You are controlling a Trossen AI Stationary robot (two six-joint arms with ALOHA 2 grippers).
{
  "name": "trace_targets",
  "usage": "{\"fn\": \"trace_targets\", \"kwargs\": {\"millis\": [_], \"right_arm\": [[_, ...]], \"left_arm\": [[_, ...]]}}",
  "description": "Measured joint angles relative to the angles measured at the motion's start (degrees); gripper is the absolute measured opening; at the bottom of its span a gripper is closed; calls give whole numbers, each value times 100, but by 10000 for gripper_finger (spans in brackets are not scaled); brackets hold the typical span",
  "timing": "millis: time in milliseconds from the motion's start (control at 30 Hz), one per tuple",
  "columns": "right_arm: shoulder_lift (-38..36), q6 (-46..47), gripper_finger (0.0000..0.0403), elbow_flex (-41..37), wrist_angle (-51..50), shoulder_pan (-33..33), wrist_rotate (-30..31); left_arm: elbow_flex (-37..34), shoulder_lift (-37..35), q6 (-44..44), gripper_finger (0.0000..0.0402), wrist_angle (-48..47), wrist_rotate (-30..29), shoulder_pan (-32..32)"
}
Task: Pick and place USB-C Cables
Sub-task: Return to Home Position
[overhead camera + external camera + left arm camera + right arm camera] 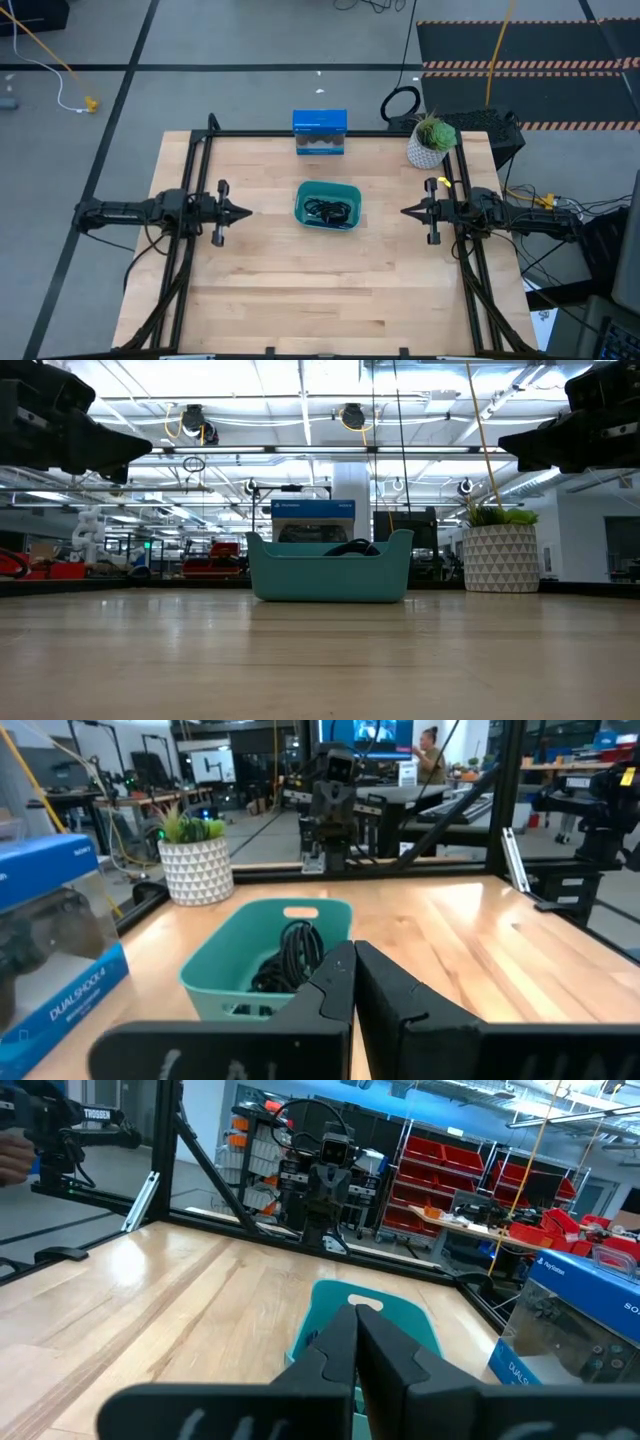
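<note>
The wooden tabletop (300, 290) carries a teal bin (299, 205) at its centre. Behind it stands a blue box (320, 122) reading "DUALSHOCK 4". The USB-C Cables (328, 210) lie tangled inside the bin, their heap running side to side. The left end effector (243, 211) and right end effector (408, 211) are both pinched closed and empty.

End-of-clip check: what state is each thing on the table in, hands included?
Teal plastic bin: upright, holding cables.
Thin black bundled cables: inside the bin, tangled; count unclear.
Left hand: shut, empty, raised left of the bin.
Right hand: shut, empty, raised right of the bin.
Blue cardboard box: standing behind the bin.
Green plant in white patterned pot: upright.
</note>
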Motion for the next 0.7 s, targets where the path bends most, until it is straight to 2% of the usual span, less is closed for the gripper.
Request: {"fn": "trace_targets", "kwargs": {"millis": [700], "right_arm": [[0, 0, 0, 0, 1, 0, 0]], "left_arm": [[4, -119, -307, 7, -189, 130, -6]]}}
